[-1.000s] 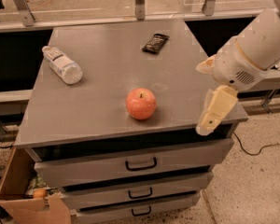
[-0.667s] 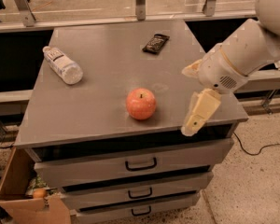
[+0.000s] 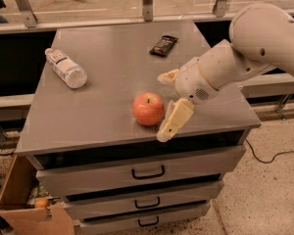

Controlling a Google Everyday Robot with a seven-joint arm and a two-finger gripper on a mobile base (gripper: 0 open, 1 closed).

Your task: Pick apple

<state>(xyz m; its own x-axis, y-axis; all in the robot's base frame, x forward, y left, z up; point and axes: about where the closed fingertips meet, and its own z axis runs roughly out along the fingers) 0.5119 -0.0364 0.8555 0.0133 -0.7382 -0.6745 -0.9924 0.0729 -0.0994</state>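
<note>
Camera view: holds gripper (image 3: 165, 104) just beside apple (image 3: 148, 108) on cabinet top (image 3: 103, 82), jaws spread open, gripping nothing yet; likely leaves closing and lifting to do.

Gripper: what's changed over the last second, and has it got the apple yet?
The gripper has moved leftward in view along the cabinet's front edge and is now right beside the apple, jaws open, one at the apple's near right side and the other farther back. Nothing has been grasped yet. The apple, bottle and dark bar stayed where they were.
</note>
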